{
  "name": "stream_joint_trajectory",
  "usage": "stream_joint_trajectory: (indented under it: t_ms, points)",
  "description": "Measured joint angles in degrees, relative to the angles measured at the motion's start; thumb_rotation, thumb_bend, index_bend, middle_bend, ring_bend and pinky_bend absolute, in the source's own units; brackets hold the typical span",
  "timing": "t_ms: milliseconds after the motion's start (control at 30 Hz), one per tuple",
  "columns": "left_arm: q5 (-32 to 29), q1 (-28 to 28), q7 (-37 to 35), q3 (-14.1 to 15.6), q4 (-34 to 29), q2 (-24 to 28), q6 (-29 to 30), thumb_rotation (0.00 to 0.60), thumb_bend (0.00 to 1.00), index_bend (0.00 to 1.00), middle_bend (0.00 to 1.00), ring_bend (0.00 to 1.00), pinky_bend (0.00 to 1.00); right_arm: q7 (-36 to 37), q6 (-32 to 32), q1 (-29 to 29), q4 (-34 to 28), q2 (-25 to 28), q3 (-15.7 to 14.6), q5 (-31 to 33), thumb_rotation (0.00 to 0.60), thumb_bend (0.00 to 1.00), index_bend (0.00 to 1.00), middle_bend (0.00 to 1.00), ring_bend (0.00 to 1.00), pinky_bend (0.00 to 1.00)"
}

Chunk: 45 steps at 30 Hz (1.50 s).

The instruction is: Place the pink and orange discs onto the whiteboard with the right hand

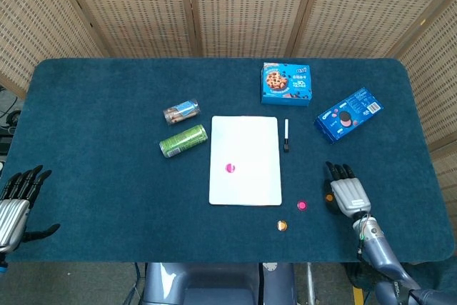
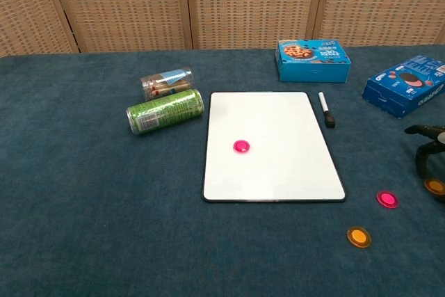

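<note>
The whiteboard lies flat mid-table with one pink disc on it. Off its near right corner, a second pink disc and an orange disc lie on the cloth. Another orange disc sits right beside my right hand, which hovers low with fingers apart and holds nothing. My left hand is at the far left near edge, fingers spread and empty; the chest view does not show it.
A black marker lies along the board's right side. A green can and a clear jar lie left of the board. Two blue cookie boxes stand at the back right.
</note>
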Motion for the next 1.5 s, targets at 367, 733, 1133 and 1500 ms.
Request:
stream_joint_trajectory:
  t_ms: [367,733,1133,1500]
  points:
    - [-0.13,-0.07,0.26,-0.01,0.01,-0.10,-0.15,0.600,0.00,0.00,0.00,0.00,0.00,0.76,-1.14,-0.34,1.36,-0.31,0.71,-0.14,0.600,0.31,0.49,0.00,0.00,0.00]
    - [-0.13,-0.06,0.39,0.02,0.02,-0.18,-0.14,0.600,0.00,0.00,0.00,0.00,0.00,1.38,-1.42,-0.59,1.75,-0.57,1.19,-0.75,0.600,0.33,0.52,0.00,0.00,0.00]
    - [-0.26,-0.21,0.45,-0.01,-0.13,-0.13,-0.41,0.600,0.00,0.00,0.00,0.00,0.00,-1.27,-1.54,2.59,-6.63,1.45,5.09,-0.81,0.600,0.34,0.52,0.00,0.00,0.00]
    - [-1.07,-0.49,-2.03,-0.44,0.32,0.70,-0.91,0.600,0.00,0.00,0.00,0.00,0.00,-23.01,-3.53,16.35,-13.84,-3.76,14.07,17.29,0.600,0.34,0.52,0.00,0.00,0.00]
